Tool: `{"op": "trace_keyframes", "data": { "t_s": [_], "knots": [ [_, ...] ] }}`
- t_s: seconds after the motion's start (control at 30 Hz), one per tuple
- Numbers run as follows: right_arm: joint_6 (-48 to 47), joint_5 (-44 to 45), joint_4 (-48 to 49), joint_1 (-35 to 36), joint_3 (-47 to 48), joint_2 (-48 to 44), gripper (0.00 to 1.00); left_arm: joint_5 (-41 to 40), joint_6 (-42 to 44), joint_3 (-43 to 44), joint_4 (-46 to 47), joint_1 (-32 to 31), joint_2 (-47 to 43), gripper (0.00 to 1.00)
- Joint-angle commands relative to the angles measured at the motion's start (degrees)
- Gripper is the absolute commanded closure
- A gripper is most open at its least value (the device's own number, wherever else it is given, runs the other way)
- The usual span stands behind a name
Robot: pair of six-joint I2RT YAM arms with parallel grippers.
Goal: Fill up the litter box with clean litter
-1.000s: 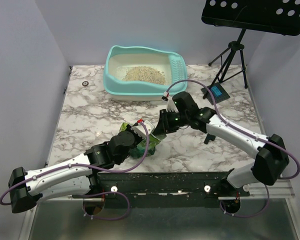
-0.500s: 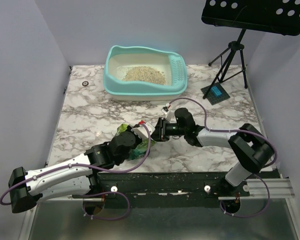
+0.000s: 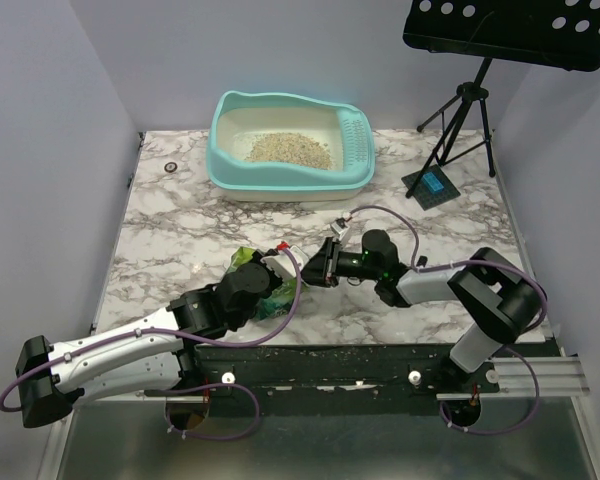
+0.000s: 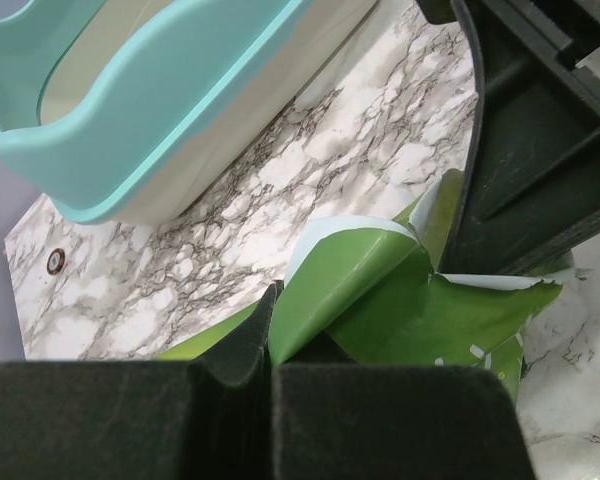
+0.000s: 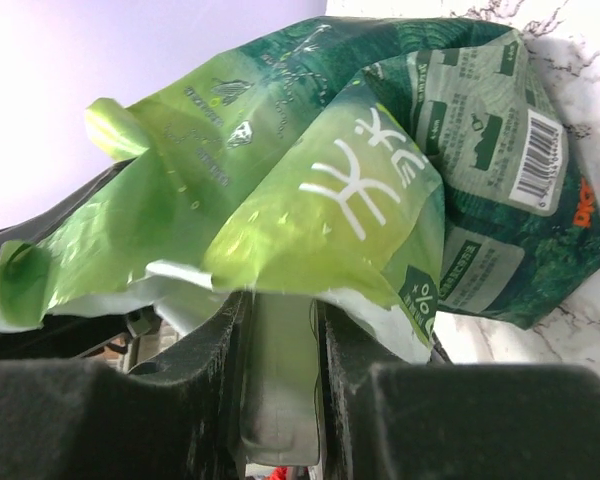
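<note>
The turquoise litter box (image 3: 280, 182) stands at the back of the marble table, with a pile of tan litter (image 3: 288, 148) inside and the slotted scoop (image 3: 357, 138) at its right wall. The box also shows in the left wrist view (image 4: 170, 120). The crumpled green pouch (image 3: 262, 290) lies near the front, between both grippers. My left gripper (image 3: 276, 270) is shut on the pouch's edge (image 4: 380, 290), jaws pressed together (image 4: 270, 305). My right gripper (image 3: 320, 266) is at the pouch's torn top (image 5: 360, 200), with a solid pale grey thing held between its fingers (image 5: 280, 320).
A black music stand tripod (image 3: 460, 110) and a small device with a blue screen (image 3: 430, 186) stand at the back right. A small round fitting (image 3: 170, 166) sits on the table at the back left. Spilled granules (image 3: 310, 347) line the near edge. Walls close both sides.
My right arm has folded down and drawn in toward the front, its gripper staying at the pouch and shifting slightly lower. The left arm and the pouch have barely moved.
</note>
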Motion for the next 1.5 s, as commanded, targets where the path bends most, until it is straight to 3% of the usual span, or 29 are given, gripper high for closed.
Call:
{"op": "trace_keyframes", "data": {
  "t_s": [0.0,0.3,0.83,1.07,1.47],
  "knots": [
    [4.8,0.1,10.2,0.6,-4.1,-3.5,0.99,1.9,-0.3,-0.2,2.1,0.0,-0.4,1.0],
    [6.6,0.2,14.8,-2.5,-10.4,-8.0,0.99,4.4,-0.7,-0.1,2.2,0.0,1.3,1.0],
    [7.3,-0.3,13.2,-10.4,-24.4,-24.2,0.99,4.5,0.3,-1.3,4.2,-1.1,1.4,1.0],
    [6.8,2.0,5.2,-13.1,-28.5,-35.4,0.99,4.5,0.9,-2.1,5.2,-2.0,1.4,1.0],
    [4.3,8.9,-17.8,-14.4,-27.4,-52.3,0.99,3.5,1.0,-1.9,6.1,-4.3,4.8,1.0]
  ]
}}
